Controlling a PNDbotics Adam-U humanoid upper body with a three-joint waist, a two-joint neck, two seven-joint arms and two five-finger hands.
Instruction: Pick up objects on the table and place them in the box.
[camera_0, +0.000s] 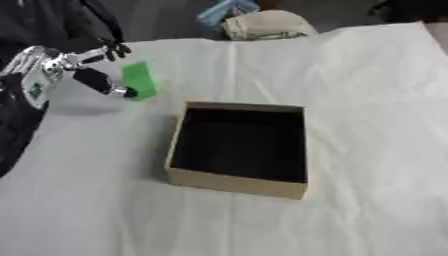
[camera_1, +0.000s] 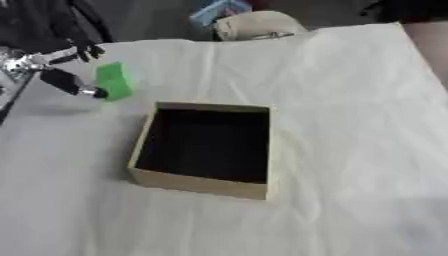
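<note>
- My left hand (camera_0: 87, 67) reaches, still open, for the green block (camera_0: 139, 80), thumb below and fingers above, up beside the cardboard box (camera_0: 234, 182)'s far-left corner.
- I judge the block light, stiff and smooth-faced; gripping its broad flat faces seems safest.
- Its long axis runs roughly away from me, tilted slightly.
- My right hand isn't visible.

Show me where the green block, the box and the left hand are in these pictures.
green block (camera_0: 139, 80), left eye view, on its front face.
box (camera_0: 236, 185), left eye view, on its near outer wall.
left hand (camera_0: 98, 80), left eye view, on a finger beside the block.
</note>
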